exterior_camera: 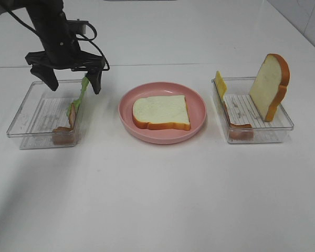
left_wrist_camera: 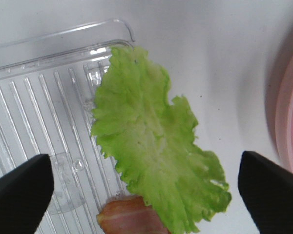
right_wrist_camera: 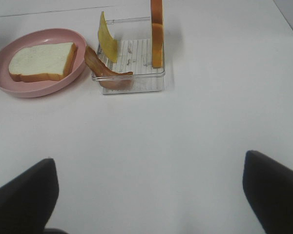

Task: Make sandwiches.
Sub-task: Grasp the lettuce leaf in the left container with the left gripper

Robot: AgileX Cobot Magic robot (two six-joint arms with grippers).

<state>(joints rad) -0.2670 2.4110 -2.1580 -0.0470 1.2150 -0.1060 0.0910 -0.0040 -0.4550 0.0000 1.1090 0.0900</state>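
Note:
One white bread slice [exterior_camera: 161, 111] lies flat on the pink plate [exterior_camera: 199, 113] in the middle. In the left clear tray [exterior_camera: 29, 123] a ruffled green lettuce leaf [exterior_camera: 80, 100] leans on the right wall, with a bacon strip [exterior_camera: 63, 131] below it. My left gripper [exterior_camera: 73, 81] is open and empty just above the lettuce [left_wrist_camera: 151, 151], its fingers either side of it. The right tray [exterior_camera: 283, 126] holds a yellow cheese slice [exterior_camera: 220, 84], bacon [exterior_camera: 236, 125] and an upright bread slice [exterior_camera: 270, 86]. My right gripper [right_wrist_camera: 149, 195] is open and empty over bare table, short of that tray [right_wrist_camera: 132, 83].
The white table [exterior_camera: 157, 199] carries the two trays and the plate in one row. The plate's rim [left_wrist_camera: 288, 131] lies close to the left tray's right side. The left arm [exterior_camera: 52, 26] rises above the left tray.

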